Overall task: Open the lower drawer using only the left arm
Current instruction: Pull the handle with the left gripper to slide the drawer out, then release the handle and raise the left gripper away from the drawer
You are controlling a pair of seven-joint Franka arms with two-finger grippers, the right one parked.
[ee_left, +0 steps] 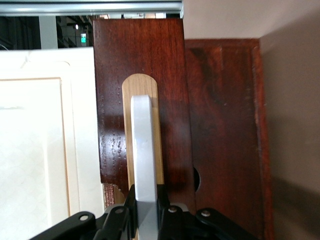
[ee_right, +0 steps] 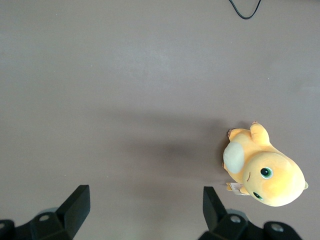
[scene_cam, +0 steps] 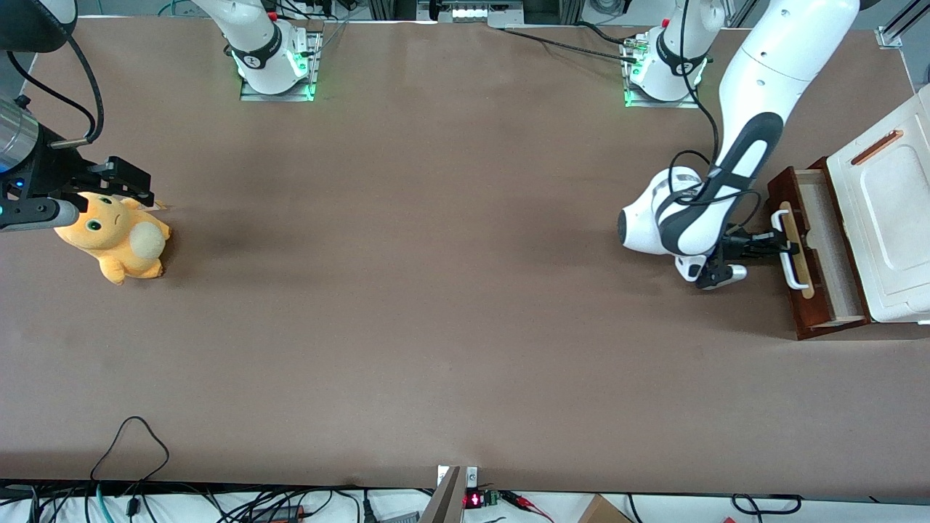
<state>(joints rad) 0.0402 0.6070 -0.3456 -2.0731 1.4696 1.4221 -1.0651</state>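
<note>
At the working arm's end of the table: one cabinet (scene_cam: 890,218) stood with one white top (scene_cam: 895,185) bearing one orange-brown slot (scene_cam: 877,147).
Lower drawer (scene_cam: 817,250): one, pulled partly out from under the white top, its pale wood inside exposed; the dark reddish-brown front (ee_left: 142,100) faced the arm.
Handle (scene_cam: 787,250): one white loop on one pale wood strip (ee_left: 145,90), fixed to the drawer front.
Left arm (scene_cam: 748,123): one, glossy white with black panels, reaching down from its base to the drawer front; one black cable looped beside its wrist.
Gripper (scene_cam: 771,243): one, black, level with the handle and directly in front of the drawer.
Jaw state: clenched on the handle; in the wrist view the white bar (ee_left: 144,160) ran between the two black fingers (ee_left: 125,212), with a finger touching each side.
Table (scene_cam: 436,290): one brown surface, carrying the cabinet and one toy.
Toy (scene_cam: 116,236): one orange plush, lying toward the parked arm's end, well apart from the drawer.
Toy detail: one pale round belly patch (ee_right: 232,157) and two dark eyes showed in the right wrist view.
</note>
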